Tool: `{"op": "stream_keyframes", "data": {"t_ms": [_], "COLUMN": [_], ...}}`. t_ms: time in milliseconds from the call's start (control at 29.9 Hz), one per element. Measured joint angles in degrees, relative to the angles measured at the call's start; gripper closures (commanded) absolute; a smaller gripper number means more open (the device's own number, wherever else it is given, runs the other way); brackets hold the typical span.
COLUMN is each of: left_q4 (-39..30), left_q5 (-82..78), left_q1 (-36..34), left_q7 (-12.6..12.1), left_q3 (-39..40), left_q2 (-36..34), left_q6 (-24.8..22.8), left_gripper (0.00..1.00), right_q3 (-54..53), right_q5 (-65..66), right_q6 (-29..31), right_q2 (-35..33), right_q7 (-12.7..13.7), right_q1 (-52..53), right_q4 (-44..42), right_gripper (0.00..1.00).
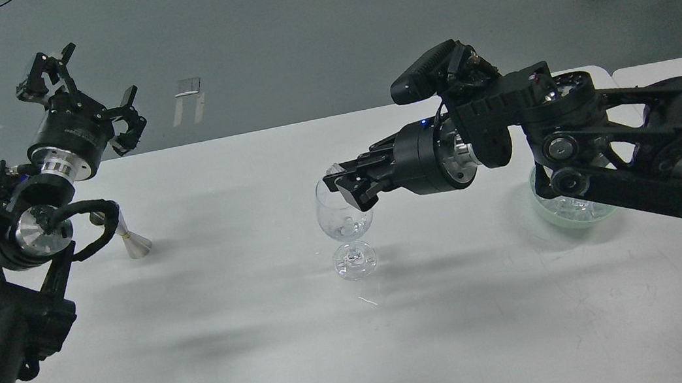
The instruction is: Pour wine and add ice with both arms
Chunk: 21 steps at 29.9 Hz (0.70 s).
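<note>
Looming at the near left edge, the left arm (3,275) is angling up and away, its left gripper (78,87) spreading its claws wide in the air, holding nothing. Reaching in level from the right, the right gripper (340,182) is hanging over the wine glass (346,233) rim, seemingly pinching an ice cube (333,169). More ice (348,223) is lying in the glass bowl. Behind the right arm (605,143) is sitting a pale green bowl (571,214).

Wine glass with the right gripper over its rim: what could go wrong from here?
1. The right gripper sits at the rim of the wine glass, which stands on a narrow foot; a sideways nudge could tip it.
2. An ice cube at the fingertips looks close to the rim's edge, so it may drop outside.
3. The right forearm hangs over the ice bowl and could knock it.
</note>
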State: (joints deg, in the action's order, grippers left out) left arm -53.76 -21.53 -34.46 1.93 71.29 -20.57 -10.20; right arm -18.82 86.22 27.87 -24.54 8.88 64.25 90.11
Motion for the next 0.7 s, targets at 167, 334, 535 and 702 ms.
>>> {"op": "stream_keyframes", "data": {"t_ms": [167,334,535,702], "left_q4": [0.1,0.1,0.1,0.1], "left_q5": [0.0,0.0,0.0,0.0], "left_q1": [0.0,0.0,0.0,0.0], "left_q7": [-0.1,-0.1,-0.1,-0.1], "left_q3": [0.0,0.0,0.0,0.0], "left_q2": [0.0,0.0,0.0,0.0], "left_q6": [0.0,0.0,0.0,0.0], "left_gripper": [0.02,0.02,0.02,0.02], "right_q3": [0.0,0.0,0.3,0.3], "right_q5": [0.0,0.1,0.1,0.1], "right_q6": [0.0,0.0,0.0,0.0], "right_q2": [0.0,0.0,0.0,0.0], "right_q7": [0.0,0.0,0.0,0.0], "right_q1": [0.0,0.0,-0.4,-0.4], "right_q4": [-0.2,-0.3,-0.3,-0.3], "right_gripper": [0.87,0.78,0.76,0.75]}}
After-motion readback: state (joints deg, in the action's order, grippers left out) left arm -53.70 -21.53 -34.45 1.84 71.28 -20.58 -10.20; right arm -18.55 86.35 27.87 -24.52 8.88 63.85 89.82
